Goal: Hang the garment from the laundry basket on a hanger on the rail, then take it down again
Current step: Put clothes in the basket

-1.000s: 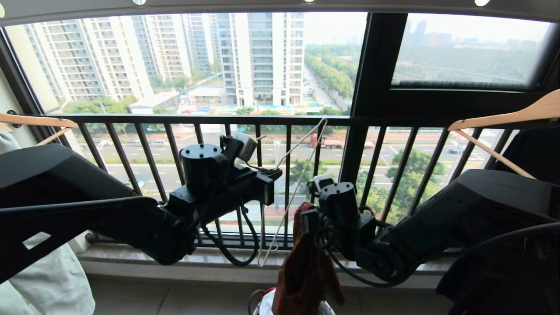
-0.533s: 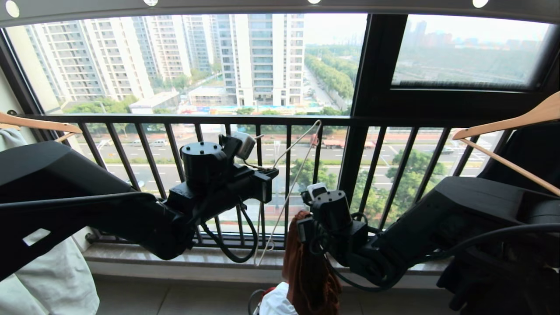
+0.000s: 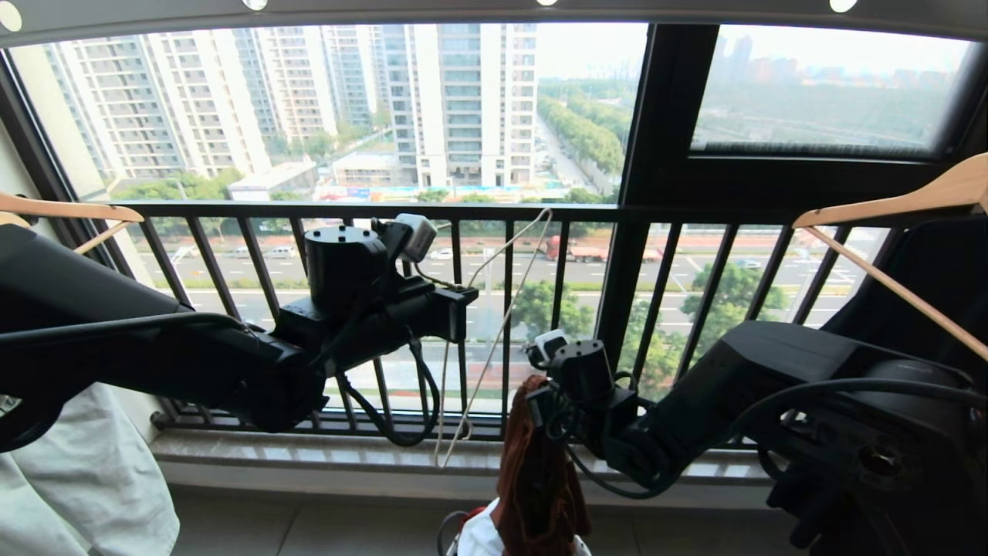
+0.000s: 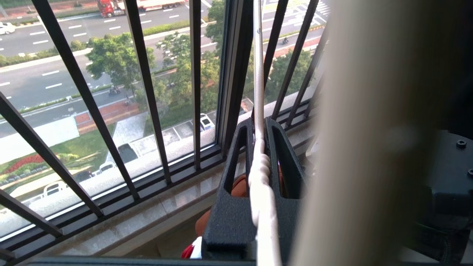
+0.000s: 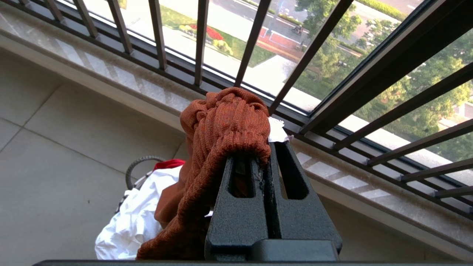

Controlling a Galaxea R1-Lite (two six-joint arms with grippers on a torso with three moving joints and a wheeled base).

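Up in front of the black balcony railing, seen from the head, both arms reached toward the middle. The left hand was shut tight on the thin cream-white hanger, which hung tilted, with its top near the railing's top bar and its low end near the stone sill. The right hand sat lower and just to the right, shut on the top of the rust-brown shorts. The shorts hung straight down from it, over the laundry basket and the white cloth at the bottom edge. The grey rail with round holes ran across the very top. Thick wooden hangers showed at both sides.

From the left wrist, the two dark fingers were pressed together on the twisted neck of the hanger. A bit of the shorts showed behind them.

From the right wrist, the fingers were closed on the gathered waistband of the shorts. The rest of the shorts hung down beside the white cloth, which lay in the basket on the tiled floor.
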